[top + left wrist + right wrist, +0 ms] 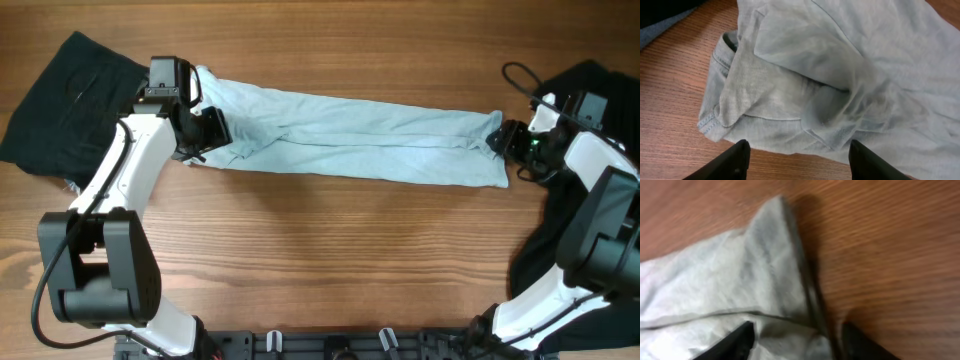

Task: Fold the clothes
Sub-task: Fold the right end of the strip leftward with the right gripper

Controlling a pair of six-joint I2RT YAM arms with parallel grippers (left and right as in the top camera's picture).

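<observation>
Across the far half of the desk (pixel 320 250) the sky-blue T-shirt (pixel 350 135) lies drawn out as a long narrow band, apparently doubled lengthwise, with both ends rumpled. At its bunched left end sits the left tool (pixel 207 128), and at its right end the right tool (pixel 503 140). Each wrist view shows the fingers spread and pinching nothing. By my judgement a rough lengthwise fold is made and the crosswise folds are not yet done. One black garment (pixel 70 100) at the far left corner looks folded, and a second black garment (pixel 612 78) by the right edge looks unfolded.
</observation>
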